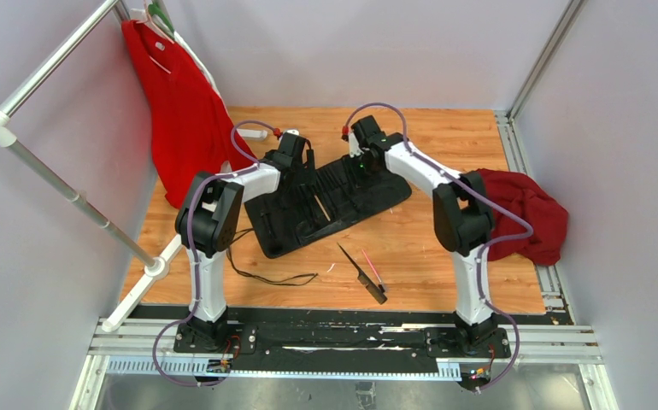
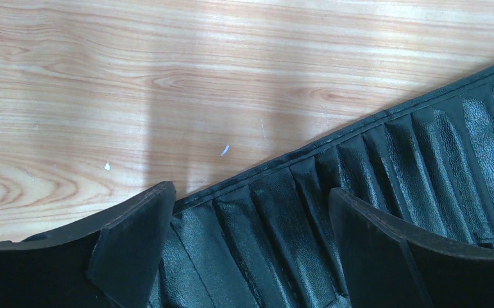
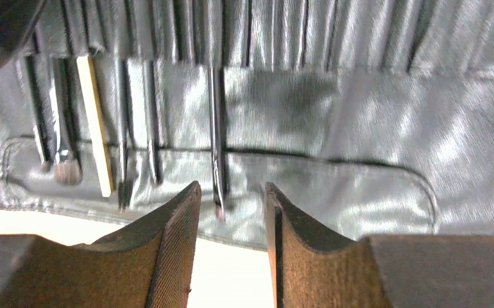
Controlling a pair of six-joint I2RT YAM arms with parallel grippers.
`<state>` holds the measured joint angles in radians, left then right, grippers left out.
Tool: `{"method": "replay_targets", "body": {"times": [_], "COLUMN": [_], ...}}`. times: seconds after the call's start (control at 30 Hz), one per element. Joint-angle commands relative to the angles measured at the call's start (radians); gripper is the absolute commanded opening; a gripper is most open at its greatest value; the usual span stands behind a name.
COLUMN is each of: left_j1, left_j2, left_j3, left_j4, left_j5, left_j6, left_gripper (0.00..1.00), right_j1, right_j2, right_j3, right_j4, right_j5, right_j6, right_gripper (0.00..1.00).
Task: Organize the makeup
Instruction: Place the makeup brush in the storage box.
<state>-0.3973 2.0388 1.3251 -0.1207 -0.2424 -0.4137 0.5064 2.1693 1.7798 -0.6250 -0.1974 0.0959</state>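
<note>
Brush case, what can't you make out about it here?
Top view: slots of the brush case too small, partly behind the left arm and right arm.
Right wrist view: blurred; the nearest brush has its far end hidden in its slot.
Left wrist view: left gripper and frame edges cut the case off.

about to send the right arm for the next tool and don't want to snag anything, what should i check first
1. The right gripper has its jaws apart and is not pinching the thin brush between them: ok.
2. The thin brush is seated in a slot of the roll-up case: ok.
3. Empty slots beside that brush for the next tool: ok.
4. The comb-like tool and pink tool lie loose on the table, nothing on top of them: ok.
5. The left gripper is open, holding nothing, over the case edge: ok.
6. Its fingers pressing the case flat: cannot tell.
</note>
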Motion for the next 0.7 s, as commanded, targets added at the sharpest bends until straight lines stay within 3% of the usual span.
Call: {"method": "replay_targets", "body": {"times": [0.0, 0.33, 0.67], "left_j1": [0.008, 0.007, 0.007], "left_j2": [0.055, 0.052, 0.052], "left_j3": [-0.043, -0.047, -0.046], "left_j4": [-0.078, -0.072, -0.074], "left_j5": [0.088, 0.089, 0.086], "left_j6": [-0.02, -0.022, -0.023], "left_gripper": [0.94, 0.95, 0.95], "right_j1": [-0.007, 0.127, 0.262], "right_j2": [-0.192, -0.589, -0.767], "right_j3": [-0.128, -0.542, -0.846], "right_j4": [0.053, 0.082, 0.079], "right_j5": [0.039, 0.179, 0.267], "right_j6": [0.015, 0.034, 0.12], "right_gripper": [0.41, 0.43, 0.43]}}
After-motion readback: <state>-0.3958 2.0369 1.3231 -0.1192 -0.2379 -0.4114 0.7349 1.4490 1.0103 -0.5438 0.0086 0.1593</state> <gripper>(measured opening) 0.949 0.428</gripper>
